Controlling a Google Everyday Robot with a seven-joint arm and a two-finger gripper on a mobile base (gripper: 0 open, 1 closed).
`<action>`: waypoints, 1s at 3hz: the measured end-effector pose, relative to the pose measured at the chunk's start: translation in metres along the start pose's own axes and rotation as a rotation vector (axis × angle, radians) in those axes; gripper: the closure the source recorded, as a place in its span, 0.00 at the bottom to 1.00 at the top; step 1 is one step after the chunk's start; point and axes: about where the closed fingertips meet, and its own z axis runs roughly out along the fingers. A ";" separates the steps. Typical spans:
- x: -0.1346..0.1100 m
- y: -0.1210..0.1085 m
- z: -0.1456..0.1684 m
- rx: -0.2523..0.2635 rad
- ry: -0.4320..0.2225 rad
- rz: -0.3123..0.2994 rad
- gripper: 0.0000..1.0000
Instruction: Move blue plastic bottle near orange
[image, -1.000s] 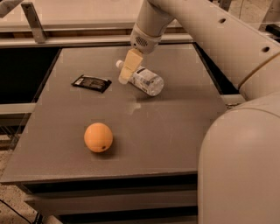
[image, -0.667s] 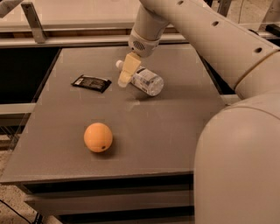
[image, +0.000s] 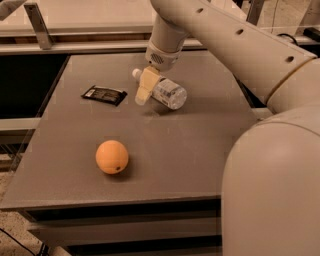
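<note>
The blue plastic bottle (image: 167, 92) lies on its side on the grey table (image: 200, 140), toward the back middle, with its white cap pointing back left. My gripper (image: 144, 90) comes down from the arm above and sits at the bottle's neck end, its cream-coloured tip in front of the bottle and hiding part of the neck. The orange (image: 112, 156) rests on the table near the front left, well apart from the bottle and the gripper.
A flat black wrapper (image: 104, 94) lies on the table to the left of the bottle. My arm (image: 235, 45) and body (image: 272, 185) fill the right side of the view. The table's front edge runs just below the orange.
The gripper has moved down, closer onto the bottle's neck. The bottle, the orange and the wrapper have not moved.
</note>
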 end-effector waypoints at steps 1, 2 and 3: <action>0.004 0.001 0.005 0.001 0.019 0.003 0.18; 0.009 0.000 0.007 0.000 0.035 0.000 0.40; 0.015 -0.003 0.006 0.006 0.066 -0.036 0.64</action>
